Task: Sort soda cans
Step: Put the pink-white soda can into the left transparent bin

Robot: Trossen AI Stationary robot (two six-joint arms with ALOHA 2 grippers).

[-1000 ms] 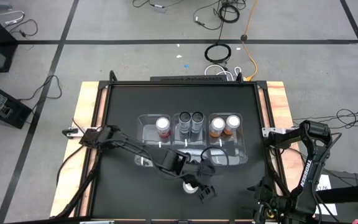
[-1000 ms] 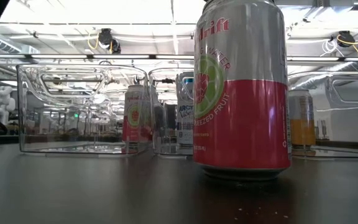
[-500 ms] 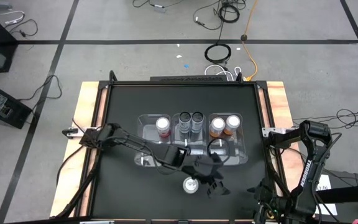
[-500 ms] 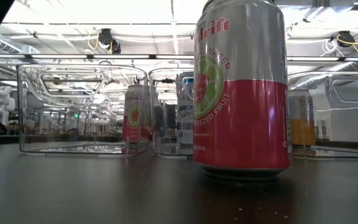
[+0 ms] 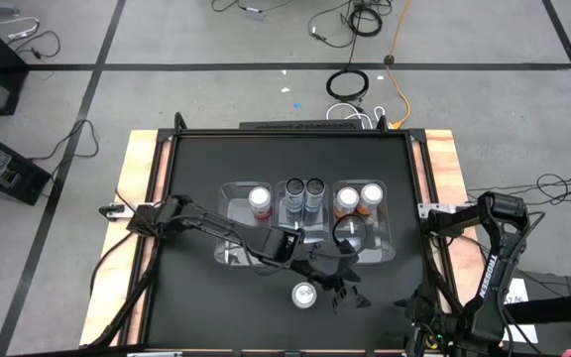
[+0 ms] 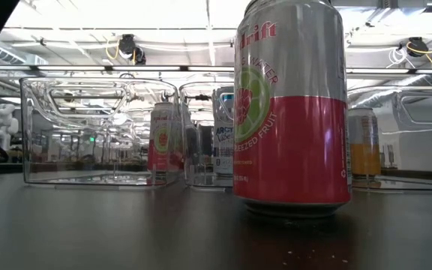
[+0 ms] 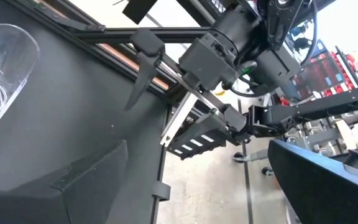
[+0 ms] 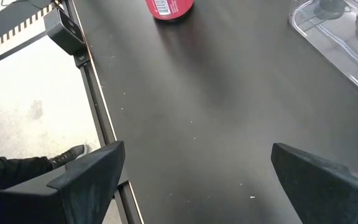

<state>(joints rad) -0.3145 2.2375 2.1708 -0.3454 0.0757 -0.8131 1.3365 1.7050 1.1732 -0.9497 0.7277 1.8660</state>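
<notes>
the left tool (image 5: pixel 349 295), fingers spread and empty, hangs just beside the lone pink can (image 5: pixel 305 295) standing on the counter (image 5: pixel 196 188) in front of the bins (image 5: pixel 234 206), and should be lowered squarely around the can's body before being closed.

Glossy metal soda cans (image 6: pixel 291 112), clear glossy plastic bins (image 6: pixel 96 131), matt black tabletop (image 5: pixel 266 169).

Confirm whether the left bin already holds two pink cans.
No: the left bin holds one pink can; the other pink can stands outside on the table.
</notes>
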